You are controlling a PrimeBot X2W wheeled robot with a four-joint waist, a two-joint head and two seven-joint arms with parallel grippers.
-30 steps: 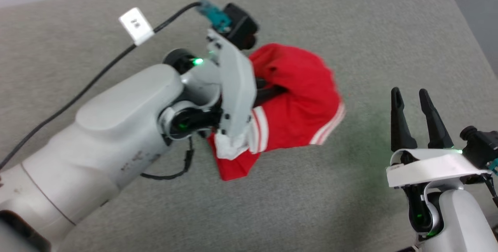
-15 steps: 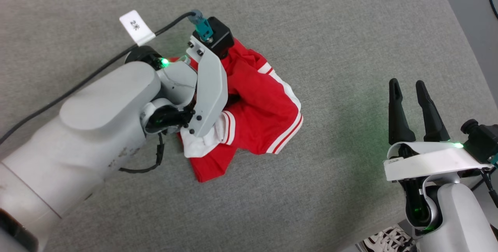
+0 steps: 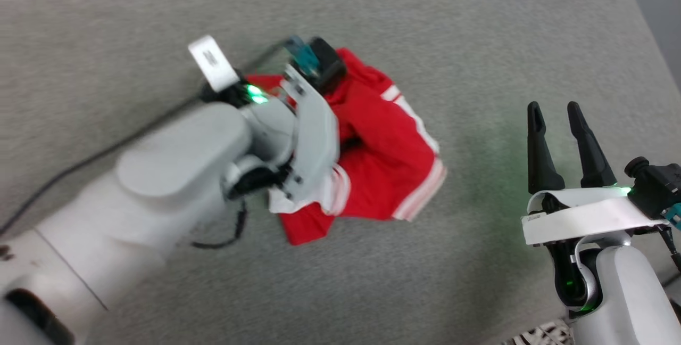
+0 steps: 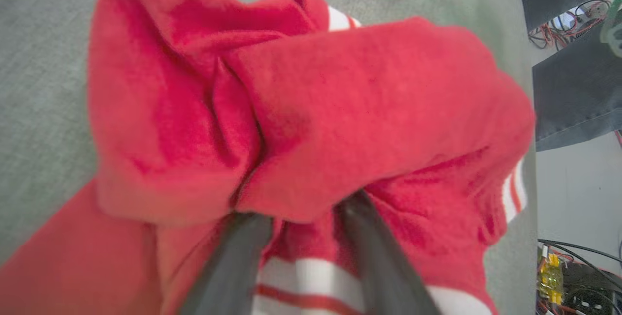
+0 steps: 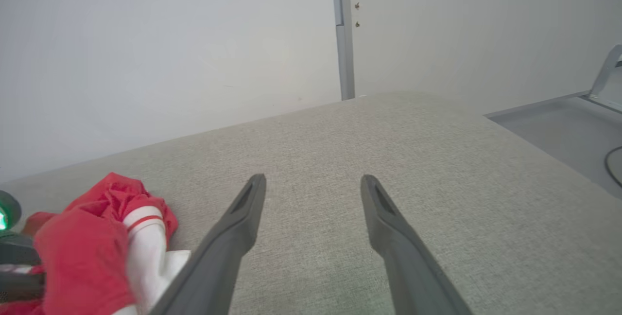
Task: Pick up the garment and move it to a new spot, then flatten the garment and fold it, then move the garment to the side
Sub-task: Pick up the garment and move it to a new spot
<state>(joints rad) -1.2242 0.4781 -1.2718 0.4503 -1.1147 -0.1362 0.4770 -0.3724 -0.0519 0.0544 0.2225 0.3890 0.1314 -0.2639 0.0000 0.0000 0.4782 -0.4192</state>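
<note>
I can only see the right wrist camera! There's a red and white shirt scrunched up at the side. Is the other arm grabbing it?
Observer: On the left arm, the jaws stand apart, their tips tucked under a red fold of the shirt.
Operator: Is the shirt flat yet?
Observer: No. From the head camera it's a crumpled heap, with a striped hem facing the right arm.
Operator: What's past the shirt?
Observer: From the left wrist camera, tangled wires lie beyond the edge of the grey surface.
</note>
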